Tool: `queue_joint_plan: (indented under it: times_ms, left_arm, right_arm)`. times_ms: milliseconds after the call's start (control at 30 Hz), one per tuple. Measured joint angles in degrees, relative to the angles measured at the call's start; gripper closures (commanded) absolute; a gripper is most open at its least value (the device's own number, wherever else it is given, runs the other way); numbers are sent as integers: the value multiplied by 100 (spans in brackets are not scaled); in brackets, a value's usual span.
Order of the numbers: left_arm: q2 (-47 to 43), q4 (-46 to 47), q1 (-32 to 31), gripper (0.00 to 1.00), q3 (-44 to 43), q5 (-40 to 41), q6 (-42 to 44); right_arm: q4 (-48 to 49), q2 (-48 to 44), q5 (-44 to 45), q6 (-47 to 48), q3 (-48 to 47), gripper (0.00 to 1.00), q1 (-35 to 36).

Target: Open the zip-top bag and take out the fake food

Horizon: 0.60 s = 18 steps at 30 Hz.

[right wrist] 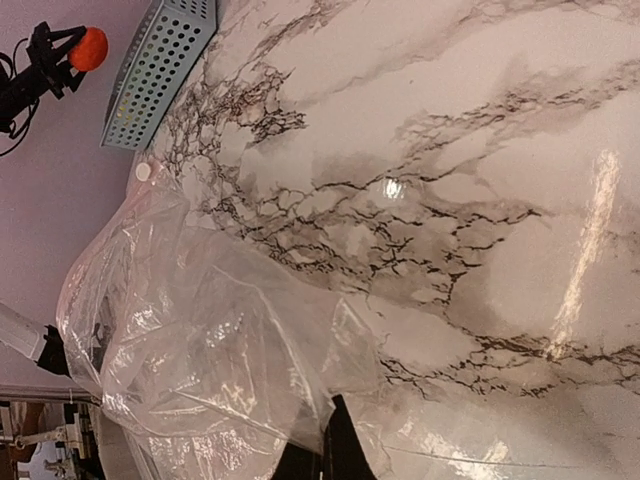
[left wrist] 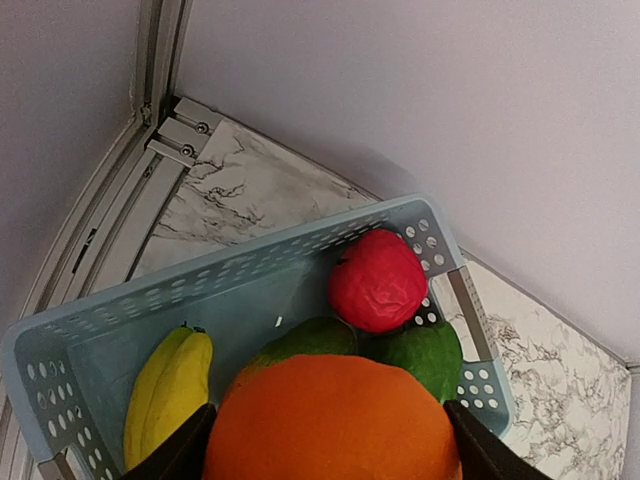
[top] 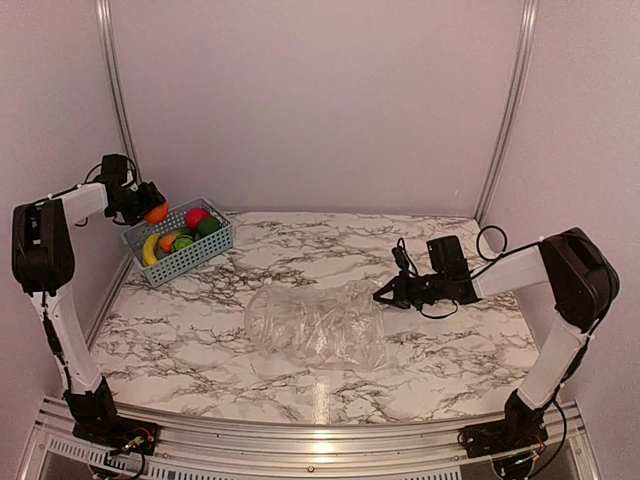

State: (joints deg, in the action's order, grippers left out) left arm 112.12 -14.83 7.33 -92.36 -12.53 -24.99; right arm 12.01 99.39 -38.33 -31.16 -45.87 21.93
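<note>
The left gripper [top: 152,209], jaws spread around the orange [left wrist: 335,420], hangs over the blue basket [left wrist: 90,330] at ten o'clock. It should lower close above the other fake food [left wrist: 378,280] before releasing, so nothing bounces out. The right gripper [top: 386,296], pressed shut, pinches the limp zip-top bag [top: 315,325] at its three o'clock edge, mid-table.

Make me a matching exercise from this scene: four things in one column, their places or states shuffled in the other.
Things:
1. orange
2. banana
3. zip-top bag
4. blue basket

Places or states:
a. lies inside the basket
b. stands at the far left corner of the table
c. gripped by the left gripper, above the basket
d. lies crumpled on the table, edge pinched by the right gripper

Pairs: 1-c, 2-a, 3-d, 4-b.
</note>
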Motion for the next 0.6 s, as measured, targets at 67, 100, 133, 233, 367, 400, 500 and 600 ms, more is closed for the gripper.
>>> queue_joint_plan:
  times_ms: [67, 100, 133, 233, 367, 400, 500, 600]
  left_arm:
    - [304, -46, 0, 31, -278, 105, 85]
    - [428, -57, 0, 29, -393, 151, 125]
    - [555, -70, 0, 27, -507, 205, 168]
    - [887, -179, -7, 19, -848, 308, 286]
    - [1231, -358, -9, 10, -1233, 407, 422]
    - [1250, -376, -9, 7, -1244, 411, 446]
    - [1235, -402, -9, 4, -1222, 343, 503]
    - [1099, -400, -9, 2, -1016, 232, 555]
  right_arm:
    - [-7, 0, 0, 0, -46, 100, 0]
    - [-13, 0, -2, 0, -72, 100, 0]
    - [-20, 0, 0, -2, -96, 100, 0]
    - [-48, 0, -2, -2, -177, 100, 0]
    - [-83, 0, -7, -2, -280, 100, 0]
    - [-94, 0, -7, -2, -308, 100, 0]
    - [-98, 0, -15, 2, -372, 100, 0]
    - [-92, 0, -24, 17, -393, 100, 0]
